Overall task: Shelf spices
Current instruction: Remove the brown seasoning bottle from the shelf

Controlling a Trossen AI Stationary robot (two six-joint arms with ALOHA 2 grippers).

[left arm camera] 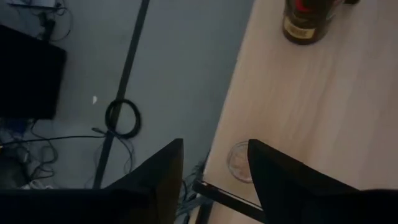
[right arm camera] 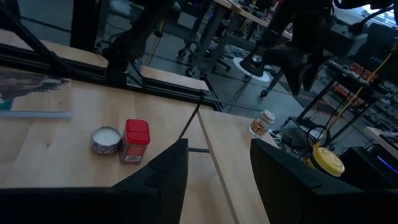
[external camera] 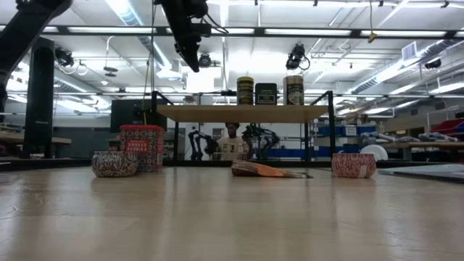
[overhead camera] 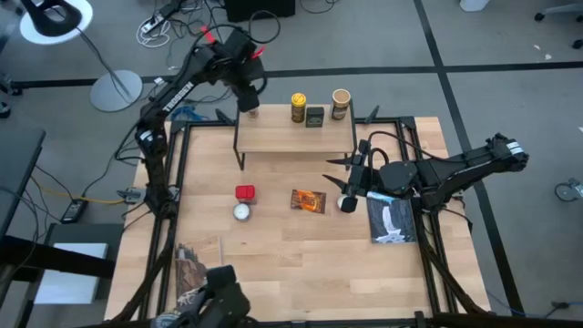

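From above, the plank shelf point(overhead camera: 293, 137) carries three spices point(overhead camera: 315, 107) along its 12 o'clock edge. The left gripper point(overhead camera: 249, 107) hovers empty and parted at the shelf's 10 o'clock corner. The right gripper point(overhead camera: 349, 173), parted and empty, sits at 4 o'clock. Low view shows the red tin point(external camera: 142, 148) has patterned metal sides.

Three jars point(overhead camera: 315, 107) stand upright on the shelf point(overhead camera: 293, 138); red tin point(overhead camera: 244, 192) and orange packet point(overhead camera: 308, 201) below.

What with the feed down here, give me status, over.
Left fingers open over shelf end, small jar beneath. Right fingers open, empty, above table. Red tin, orange packet unshelved; white disc beside tin.
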